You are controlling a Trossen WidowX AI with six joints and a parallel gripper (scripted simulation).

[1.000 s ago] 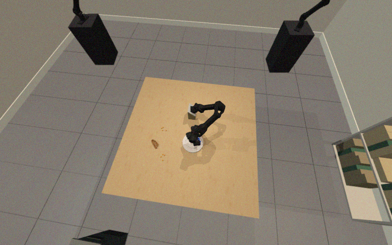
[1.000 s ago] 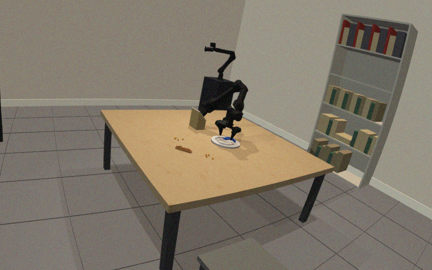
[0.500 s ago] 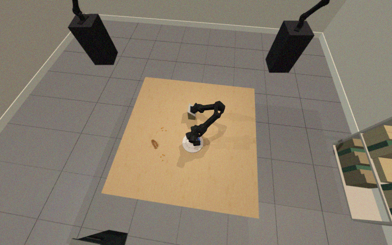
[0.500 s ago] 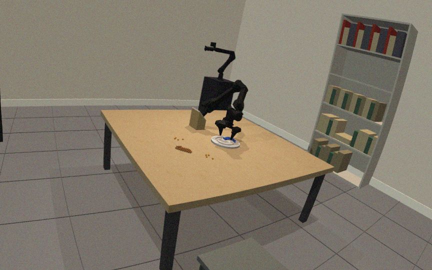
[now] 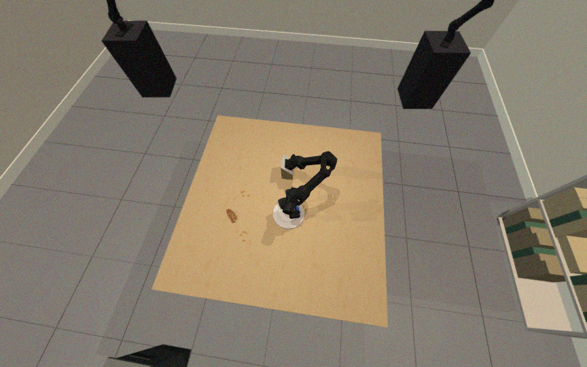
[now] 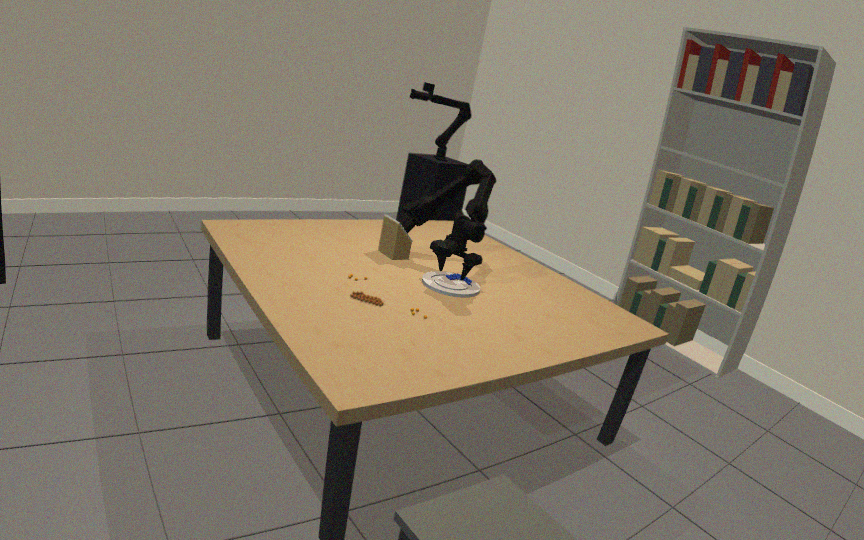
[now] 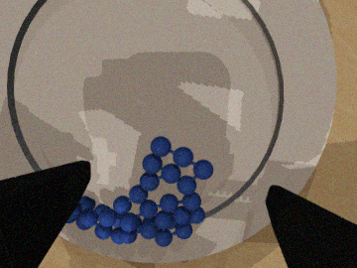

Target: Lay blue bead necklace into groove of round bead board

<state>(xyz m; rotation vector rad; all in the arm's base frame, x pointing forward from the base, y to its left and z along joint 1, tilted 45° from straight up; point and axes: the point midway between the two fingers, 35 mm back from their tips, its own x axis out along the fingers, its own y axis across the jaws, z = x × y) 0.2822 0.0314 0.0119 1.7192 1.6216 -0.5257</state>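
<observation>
The blue bead necklace [image 7: 159,203] [image 6: 455,277] lies bunched in a heap on the round white bead board [image 7: 133,22] [image 6: 439,284] [image 5: 285,221]. In the wrist view the heap sits at the board's near edge and straddles the dark groove ring [image 7: 15,88]; most of the ring is bare. My gripper [image 7: 180,184] [image 6: 454,270] [image 5: 291,209] points down a little above the heap. It is wide open, with one finger on each side of the beads, and holds nothing.
A brown bead heap [image 5: 231,215] [image 6: 366,297] and loose orange beads [image 5: 244,193] [image 6: 417,312] lie on the table left of the board. A tan block [image 6: 394,238] stands at the arm's base. A bookshelf [image 6: 720,191] stands off the table.
</observation>
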